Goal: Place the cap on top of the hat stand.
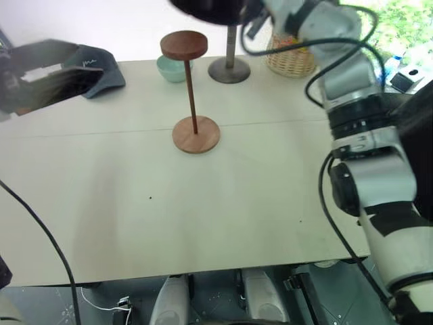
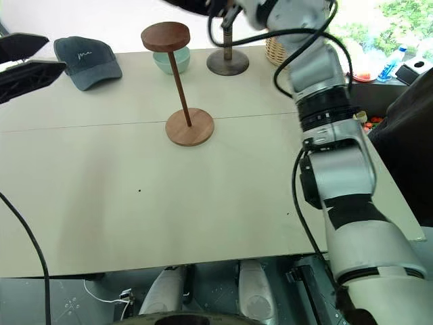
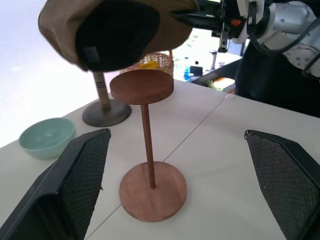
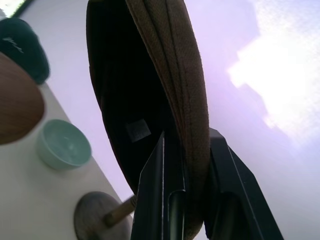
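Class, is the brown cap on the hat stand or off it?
Off. The cap hangs above the hat stand, gripped by the right gripper; the disc is bare.

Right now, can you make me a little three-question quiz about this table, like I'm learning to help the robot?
1. True or false: the cap already rests on the hat stand.
2. Which gripper holds the cap: A left gripper, B right gripper?
3. What colour is the bowl?

Key: 1 false, it hangs above the disc. 2 B. 3 light green.
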Available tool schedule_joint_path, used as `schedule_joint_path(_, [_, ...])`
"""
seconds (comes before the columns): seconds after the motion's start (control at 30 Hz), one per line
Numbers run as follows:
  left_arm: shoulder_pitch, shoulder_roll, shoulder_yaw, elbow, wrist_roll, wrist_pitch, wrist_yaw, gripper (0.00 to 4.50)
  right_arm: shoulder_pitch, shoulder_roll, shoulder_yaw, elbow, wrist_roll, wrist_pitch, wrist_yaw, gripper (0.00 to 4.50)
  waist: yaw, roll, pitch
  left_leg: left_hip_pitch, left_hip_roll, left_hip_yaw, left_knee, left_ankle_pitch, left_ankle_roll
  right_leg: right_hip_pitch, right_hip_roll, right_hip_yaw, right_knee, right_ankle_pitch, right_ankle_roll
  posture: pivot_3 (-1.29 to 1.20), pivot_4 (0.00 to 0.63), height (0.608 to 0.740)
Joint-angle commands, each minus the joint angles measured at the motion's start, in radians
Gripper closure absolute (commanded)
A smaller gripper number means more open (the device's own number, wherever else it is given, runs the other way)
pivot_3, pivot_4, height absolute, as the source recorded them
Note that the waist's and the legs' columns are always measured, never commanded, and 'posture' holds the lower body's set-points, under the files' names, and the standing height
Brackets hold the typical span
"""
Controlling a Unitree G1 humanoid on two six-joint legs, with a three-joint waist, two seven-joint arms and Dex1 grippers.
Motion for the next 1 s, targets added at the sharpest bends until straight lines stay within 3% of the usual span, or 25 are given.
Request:
schedule_joint_path(0.03, [0.009, 0.027, 0.062, -0.039, -0.035, 0.006, 0.027, 0.0, -0.012, -0.011, 0.026, -0.069, -0.027, -0.08, -0.009, 4.46, 0.004, 0.0, 0.0, 0.0, 0.0, 0.0, 0.0, 0.0, 0.0, 0.0, 0.0, 0.0, 0.0, 0.0, 0.0, 0.0, 0.15, 0.74])
schedule_joint_path(0.17, [0.03, 0.034, 0.079, -0.049, -0.054, 0.01, 0.048, 0.0, 0.07, -0.062, 0.06, -0.21, -0.087, -0.148, -0.022, 4.46, 0.01, 0.0, 0.0, 0.0, 0.0, 0.0, 0.0, 0.001, -0.001, 0.0, 0.0, 0.0, 0.0, 0.0, 0.0, 0.0, 0.15, 0.74])
schedule_joint_path(0.5, [0.005, 0.046, 0.03, 0.013, -0.044, -0.027, 0.055, 0.0, 0.37, -0.15, 0.072, -0.621, -0.139, -0.083, 0.058, 4.46, 0.008, 0.0, 0.0, 0.001, 0.0, 0.0, 0.001, 0.003, -0.005, 0.0, 0.001, 0.0, 0.002, 0.0, -0.001, 0.0, 0.15, 0.74])
schedule_joint_path(0.8, [-0.066, 0.029, -0.065, 0.074, -0.018, -0.089, 0.043, 0.0, 0.435, -0.084, 0.148, -0.597, -0.246, -0.047, 0.01, 4.46, 0.01, -0.001, 0.0, 0.001, 0.0, 0.0, 0.001, 0.003, -0.005, 0.0, 0.001, 0.001, 0.002, 0.0, -0.001, 0.0, 0.15, 0.74])
schedule_joint_path(0.9, [-0.075, 0.031, -0.09, 0.082, -0.011, -0.101, 0.027, 0.0, 0.448, -0.07, 0.145, -0.6, -0.243, -0.017, 0.015, 3.29, 0.01, -0.001, 0.0, 0.001, 0.0, 0.0, 0.001, 0.003, -0.005, 0.0, 0.001, 0.001, 0.002, 0.0, -0.001, 0.0, 0.15, 0.74])
schedule_joint_path(1.0, [-0.083, 0.033, -0.11, 0.092, -0.006, -0.111, 0.014, 0.0, 0.47, -0.074, 0.136, -0.641, -0.237, 0.002, 0.028, 1.75, 0.01, -0.001, 0.0, 0.001, 0.0, 0.0, 0.001, 0.003, -0.005, 0.0, 0.001, 0.001, 0.002, 0.0, -0.001, 0.0, 0.15, 0.74])
